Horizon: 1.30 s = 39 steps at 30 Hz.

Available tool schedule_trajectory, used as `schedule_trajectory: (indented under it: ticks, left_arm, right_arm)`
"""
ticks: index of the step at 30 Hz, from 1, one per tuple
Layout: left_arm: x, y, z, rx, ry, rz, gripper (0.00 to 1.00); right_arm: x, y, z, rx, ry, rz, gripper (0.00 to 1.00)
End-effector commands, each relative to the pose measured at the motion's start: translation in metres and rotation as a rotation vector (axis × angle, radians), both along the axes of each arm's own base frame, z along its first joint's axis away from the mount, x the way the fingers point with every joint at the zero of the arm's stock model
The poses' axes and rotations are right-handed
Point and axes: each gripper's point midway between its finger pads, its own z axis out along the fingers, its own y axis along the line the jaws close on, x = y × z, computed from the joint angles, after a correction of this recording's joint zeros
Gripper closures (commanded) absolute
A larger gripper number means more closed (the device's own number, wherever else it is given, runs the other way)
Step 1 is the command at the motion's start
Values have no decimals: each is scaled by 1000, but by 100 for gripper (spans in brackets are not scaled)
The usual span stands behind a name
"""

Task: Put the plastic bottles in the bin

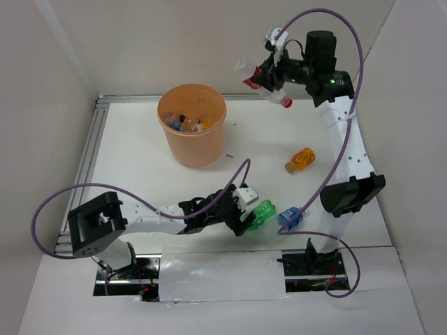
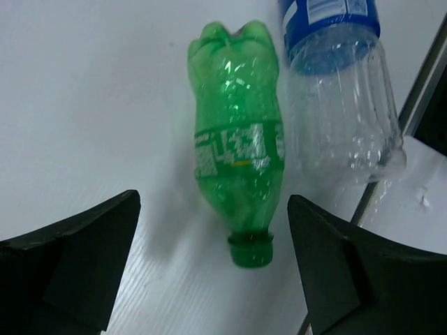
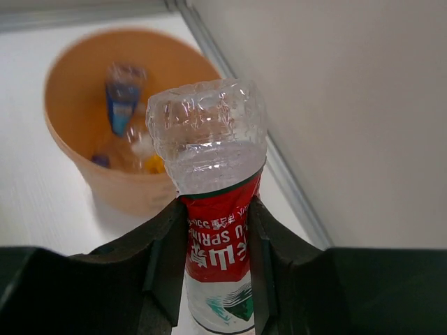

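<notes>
Red-label bottle (image 3: pixel 214 209) clamped between right fingers (image 3: pixel 164 259), green bottle (image 2: pixel 237 153) lying cap-first between wide-apart left fingers (image 2: pixel 77 259)

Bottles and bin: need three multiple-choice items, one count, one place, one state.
1. Bottles lying on the table outside the bin: A one, B three, C five.
2. The green bottle lies: A inside the bin, B beside the blue-label bottle, ahead of the left gripper, C against the far wall.
3. The right gripper is: A open and empty, B shut on the red-label bottle, C resting on the table.
Key: 1 B, green, blue-label and orange bottle lie loose; 2 B, left wrist view shows them side by side; 3 B, it clamps the label.
</notes>
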Motion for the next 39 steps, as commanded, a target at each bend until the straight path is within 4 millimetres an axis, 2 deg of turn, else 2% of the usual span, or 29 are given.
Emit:
schedule_trajectory:
  ticks: [1,3,4,6,7,8,9,10,11,13,16,17,18,20,21,23,25,26,27,28,30,31,32,34,35,36,37,38,39]
  left_arm:
    - [10,-42,29,-123,-64,-41,1]
    - [9,-48,21,-101,-56,-63,1]
    - [7,-49,8,-72,-36,-74,1]
    - [10,-50,2,-52,-32,-64,1]
    - [12,-49,-2,-41,-32,-54,1]
    - [16,-48,-5,-30,-30,-24,1]
    - [18,-46,-11,-15,-30,-14,1]
    - [19,-46,-11,-17,-28,0,1]
    - [19,-45,-16,-6,-23,0,1]
    - [18,-44,-26,11,-5,5,2]
    - [19,-44,-37,30,17,26,5]
    - [19,-44,-37,25,26,32,9]
    - [18,-44,-42,35,31,32,13]
    - [21,-44,-45,47,30,41,22]
    - [22,-46,-48,51,32,41,35]
    - [23,-42,-56,79,33,57,46]
    - [28,-41,-57,92,22,78,64]
    - [29,-40,-57,94,18,86,80]
    - [30,-43,-54,86,14,86,90]
    - [33,-41,-48,82,3,100,97]
    - [37,-40,-31,62,-28,115,100]
    - [40,-40,-18,44,-55,120,100]
    - [42,-38,11,-7,-82,136,100]
    - [53,-26,40,-31,-134,178,100]
    - [59,-22,59,-60,-151,202,100]
    - [67,-13,92,-115,-192,236,100]
    - [74,-6,108,-127,-213,258,100]
    - [91,4,135,-165,-246,307,100]
    - [101,16,163,-213,-283,367,100]
  right_arm:
    - [-23,43,74,199,-198,205,92]
    - [-27,64,84,275,-220,268,94]
    - [-31,88,90,306,-271,333,94]
    - [-33,118,87,338,-237,393,94]
    - [-40,129,109,359,-282,423,94]
    - [-36,159,87,370,-206,473,94]
    - [-38,172,89,377,-217,498,94]
    - [-44,180,104,391,-258,513,94]
    - [-44,204,88,395,-218,534,94]
    - [-48,220,87,406,-232,556,94]
    - [-51,240,62,401,-166,562,91]
    - [-50,242,54,398,-135,559,86]
    - [-45,244,40,393,-87,541,58]
    - [-41,240,25,378,-19,519,25]
    - [-35,229,23,371,-3,484,17]
    - [-28,210,23,356,14,434,0]
    - [-11,170,30,350,11,328,0]
    - [-5,155,31,347,15,290,0]
    - [3,139,20,335,47,243,0]
    - [15,102,30,336,25,151,0]
    - [24,61,21,315,59,37,0]
    - [40,13,17,302,53,-127,0]
    - [45,-13,10,288,72,-221,0]
    - [51,-61,-12,243,105,-341,1]
    - [50,-100,-27,219,158,-428,11]
    - [50,-117,-40,201,192,-471,27]
    - [47,-131,-52,190,238,-513,43]
    - [39,-152,-76,171,319,-561,72]
    - [38,-160,-93,164,370,-582,81]
